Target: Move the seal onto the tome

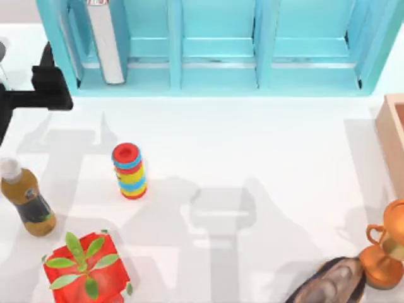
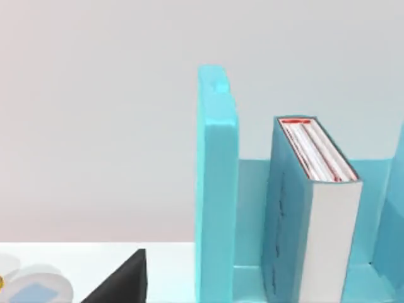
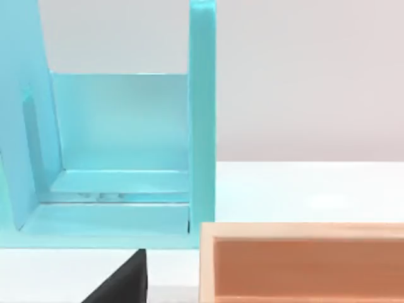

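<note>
Seen from above, the left arm point(image 1: 44, 87) of the AgileX pair is hovering at the upper left of the frame, just beside the outer end of the light-blue shelf cabinet point(image 1: 218, 85) that is running along the top edge; whether its claw is open or closed cannot be told from here. The tome point(image 1: 105, 44) is standing on end in the cabinet's leftmost compartment, its pale page edges facing the camera. On the white table point(image 1: 252, 145), a stack of coloured rings point(image 1: 129, 171) is standing left of centre, a brown bottle point(image 1: 26, 203) is leaning at the left edge, and a red pot with a green plant point(image 1: 85, 270) is sitting at the lower left. At the lower right, an orange-bronze trophy cup point(image 1: 386, 251) is standing just beside a dark glossy shell-like lump point(image 1: 328, 285), while a wooden box point(image 1: 392, 134) is poking in at the right edge. In the left wrist view, a dark wedge of the left gripper point(image 2: 120, 282) is showing low over the table, its state impossible to tell, and the teal tome point(image 2: 287, 221) is standing close behind the cabinet's end wall point(image 2: 216, 189), leaning slightly, white page edges turned outward. In the right wrist view, a dark wedge of the right gripper point(image 3: 121, 282) is showing, again too little to tell open from closed, with the wooden box point(image 3: 303, 262) lying just in front of the cabinet's end wall point(image 3: 202, 126).
</note>
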You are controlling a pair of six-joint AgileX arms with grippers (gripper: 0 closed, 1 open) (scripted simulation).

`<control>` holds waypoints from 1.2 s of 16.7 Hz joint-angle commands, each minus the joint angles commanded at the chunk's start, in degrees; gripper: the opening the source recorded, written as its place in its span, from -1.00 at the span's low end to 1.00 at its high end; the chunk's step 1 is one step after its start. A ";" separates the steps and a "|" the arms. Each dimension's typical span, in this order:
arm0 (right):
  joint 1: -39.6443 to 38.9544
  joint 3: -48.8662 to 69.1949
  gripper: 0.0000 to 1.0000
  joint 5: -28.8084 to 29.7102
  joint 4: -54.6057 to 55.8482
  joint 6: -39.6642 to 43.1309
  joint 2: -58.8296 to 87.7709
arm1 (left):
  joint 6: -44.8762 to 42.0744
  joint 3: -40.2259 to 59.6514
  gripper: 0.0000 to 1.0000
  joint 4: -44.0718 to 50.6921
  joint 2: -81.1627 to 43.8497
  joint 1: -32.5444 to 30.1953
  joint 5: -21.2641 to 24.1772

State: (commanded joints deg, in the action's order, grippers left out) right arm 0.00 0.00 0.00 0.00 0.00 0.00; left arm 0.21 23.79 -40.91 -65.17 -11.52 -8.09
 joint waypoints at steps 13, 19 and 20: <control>0.00 0.00 1.00 0.00 0.00 0.00 0.00 | 0.16 18.76 1.00 -31.97 -55.75 -7.09 -6.33; 0.00 0.00 1.00 0.00 0.00 0.00 0.00 | 0.17 18.74 1.00 -31.92 -55.91 -7.20 -6.38; 0.00 0.00 1.00 0.00 0.00 0.00 0.00 | 0.18 19.28 1.00 -31.18 -55.58 -7.61 -6.76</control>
State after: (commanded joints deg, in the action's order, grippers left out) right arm 0.00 0.00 0.00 0.00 0.00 0.00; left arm 0.39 43.07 -72.10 -120.75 -19.13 -14.85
